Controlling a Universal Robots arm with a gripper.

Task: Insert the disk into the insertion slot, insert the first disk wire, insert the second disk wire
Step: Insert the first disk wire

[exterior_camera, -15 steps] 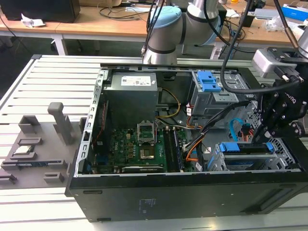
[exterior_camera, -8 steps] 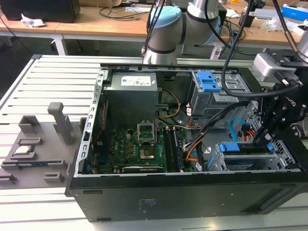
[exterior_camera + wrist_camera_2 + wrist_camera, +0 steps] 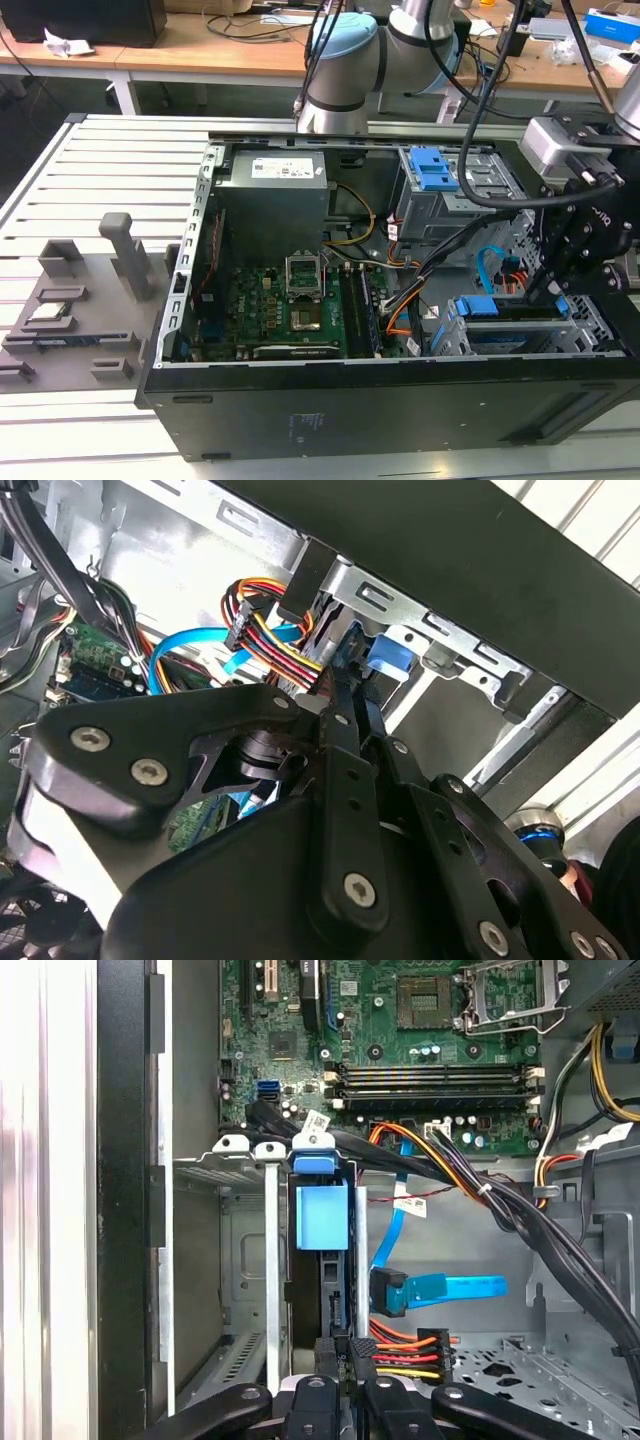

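Disk (image 3: 322,1215) inside insertion slot (image 3: 250,1260), hand (image 3: 343,1352) just beside its exposed edge

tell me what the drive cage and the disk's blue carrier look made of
Insertion slot: probably sheet steel, dull grey, with folded edges and punched holes. Disk carrier: apparently moulded plastic, uniform bright blue, smooth with a soft sheen.
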